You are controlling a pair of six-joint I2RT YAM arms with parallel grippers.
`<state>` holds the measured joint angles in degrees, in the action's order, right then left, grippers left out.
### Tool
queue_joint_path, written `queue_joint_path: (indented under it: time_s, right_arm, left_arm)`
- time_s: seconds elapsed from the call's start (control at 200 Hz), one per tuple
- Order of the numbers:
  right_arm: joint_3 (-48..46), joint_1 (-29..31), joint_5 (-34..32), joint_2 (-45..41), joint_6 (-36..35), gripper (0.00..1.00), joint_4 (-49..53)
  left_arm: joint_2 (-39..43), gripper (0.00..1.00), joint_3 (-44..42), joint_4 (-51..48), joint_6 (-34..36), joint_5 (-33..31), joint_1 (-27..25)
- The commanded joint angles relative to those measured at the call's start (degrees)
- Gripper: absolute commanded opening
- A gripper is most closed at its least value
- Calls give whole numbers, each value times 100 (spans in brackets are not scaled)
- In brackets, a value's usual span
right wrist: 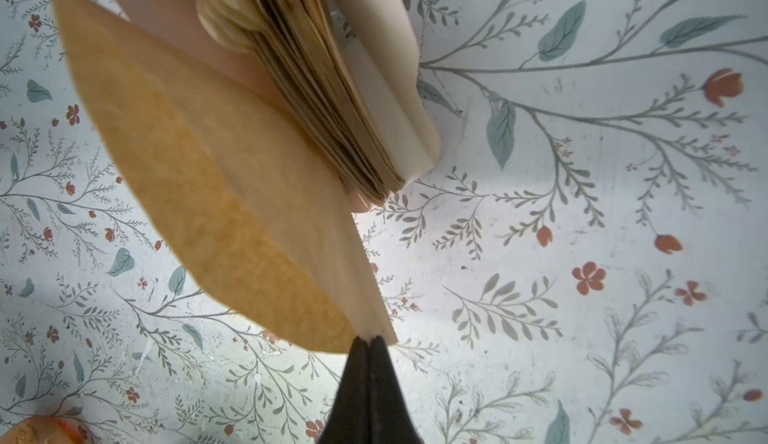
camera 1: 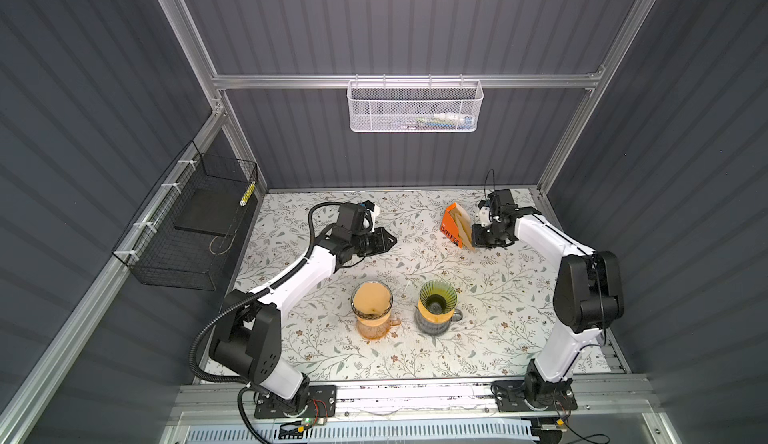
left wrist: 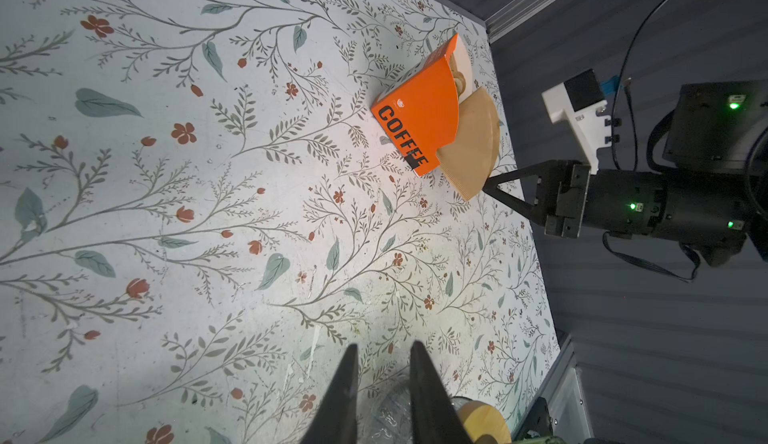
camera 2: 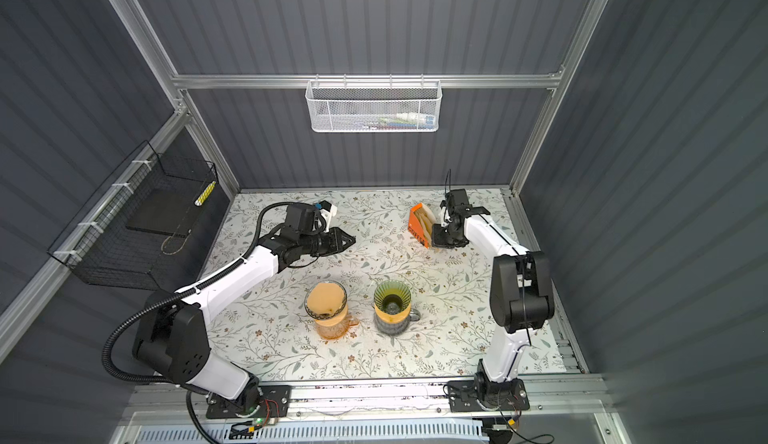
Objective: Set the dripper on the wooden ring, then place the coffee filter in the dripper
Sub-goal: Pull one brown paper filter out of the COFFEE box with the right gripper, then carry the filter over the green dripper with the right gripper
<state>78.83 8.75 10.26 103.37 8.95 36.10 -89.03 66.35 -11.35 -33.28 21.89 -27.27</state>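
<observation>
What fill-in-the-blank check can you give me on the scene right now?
The right gripper is shut on a coffee filter at the ___ box.
The left gripper is open, holding ___.
The dripper without a filter is ___.
The box reads ___.
Missing: orange; nothing; green; COFFEE.

Dark grey ribbed walls (camera 1: 395,18) on three sides, set in a silver metal frame (camera 1: 291,81); a white mesh basket (camera 1: 374,109) hangs on the back rail, with small items inside too blurred to tell. A black wire basket (camera 1: 166,255) on the left wall holds a flat black slab (camera 1: 208,213) and a yellow-white stick (camera 1: 248,194). The tabletop (camera 1: 498,296) has a pale floral print, lit brightest mid-surface and scuffed in the wrist views.
</observation>
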Motion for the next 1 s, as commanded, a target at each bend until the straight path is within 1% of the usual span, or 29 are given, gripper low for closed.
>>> queue_joint_path:
  time_s: [0.0, 0.585, 0.83, 0.996]
  right_arm:
    - [-127, 47, 70, -235, 34, 0, 106]
    - [-933, 168, 48, -1362, 341, 0, 91]
    - [-1193, 419, -79, -1905, 456, 0, 211]
    - [-1334, 766, -212, -2286, 583, 0, 259]
  left_arm:
    - [132, 23, 16, 12, -21, -60, 46]
    - [372, 24, 108, -174, 3, -132, 46]
    - [563, 24, 15, -264, 23, -133, 45]
    - [752, 24, -77, -490, 87, -91, 41]
